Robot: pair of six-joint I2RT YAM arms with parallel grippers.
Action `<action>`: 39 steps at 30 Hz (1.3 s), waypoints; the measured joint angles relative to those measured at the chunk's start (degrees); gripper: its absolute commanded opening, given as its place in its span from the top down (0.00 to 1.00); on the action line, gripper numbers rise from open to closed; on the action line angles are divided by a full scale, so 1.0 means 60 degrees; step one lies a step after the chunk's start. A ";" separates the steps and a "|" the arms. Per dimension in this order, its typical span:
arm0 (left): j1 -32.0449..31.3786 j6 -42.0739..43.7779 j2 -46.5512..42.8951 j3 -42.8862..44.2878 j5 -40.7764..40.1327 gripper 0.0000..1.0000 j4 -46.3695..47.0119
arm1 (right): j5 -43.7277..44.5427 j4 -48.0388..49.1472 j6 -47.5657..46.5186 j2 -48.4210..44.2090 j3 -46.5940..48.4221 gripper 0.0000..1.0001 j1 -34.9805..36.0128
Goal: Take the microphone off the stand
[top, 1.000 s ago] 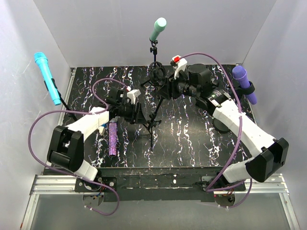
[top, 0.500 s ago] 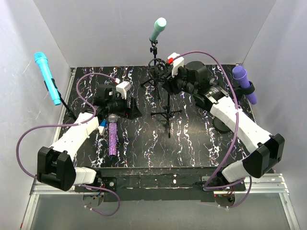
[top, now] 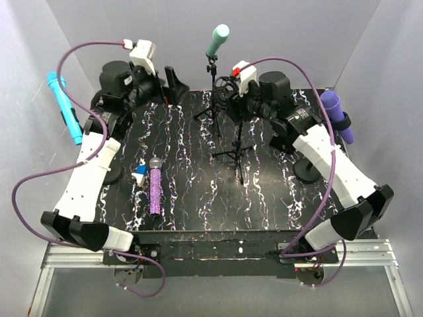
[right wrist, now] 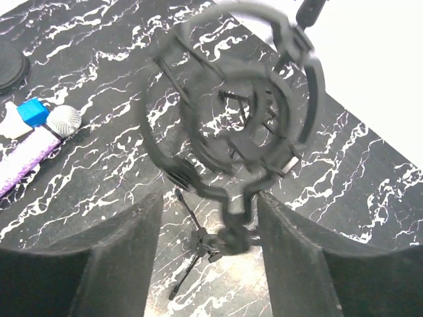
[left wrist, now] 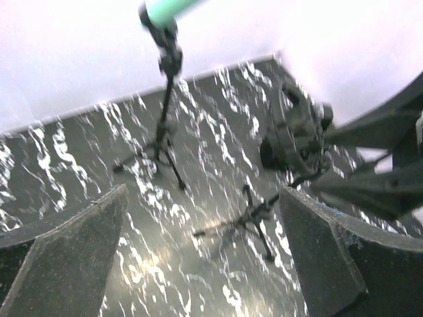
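Microphone lies flat on the worktop toward the left edge, long axis near-to-far, head facing the far edge. It's out of the shock mount, so removal looks done. Left pincer: jaws wide apart, empty, raised over the far-left corner, mic well nearward. Right pincer: jaws apart, straddling the empty mount's stem.

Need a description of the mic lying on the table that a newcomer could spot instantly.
On the black, white-veined table, look at the near-left area. A glittery purple microphone with a silver mesh head lies there, head toward the back wall. It is the only one lying flat; the cyan microphone, mint microphone and dark purple microphone are all held up on stands.
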 measured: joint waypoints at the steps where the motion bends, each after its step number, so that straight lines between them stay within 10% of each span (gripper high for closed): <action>1: 0.0000 -0.0055 0.0000 0.0317 -0.0244 0.02 0.0076 | -0.0029 -0.0138 0.0007 0.0000 0.0175 0.26 -0.0018; 18: 0.0732 -0.2233 0.2371 0.5701 -0.4841 0.02 0.2197 | -0.1027 -0.1005 0.1494 -0.0608 -0.0117 0.22 -0.0423; 39: 0.2871 -1.0127 0.4743 0.6481 -0.2193 0.02 0.2087 | -0.1636 -0.0222 0.2524 -0.0528 -0.0288 0.22 -0.0423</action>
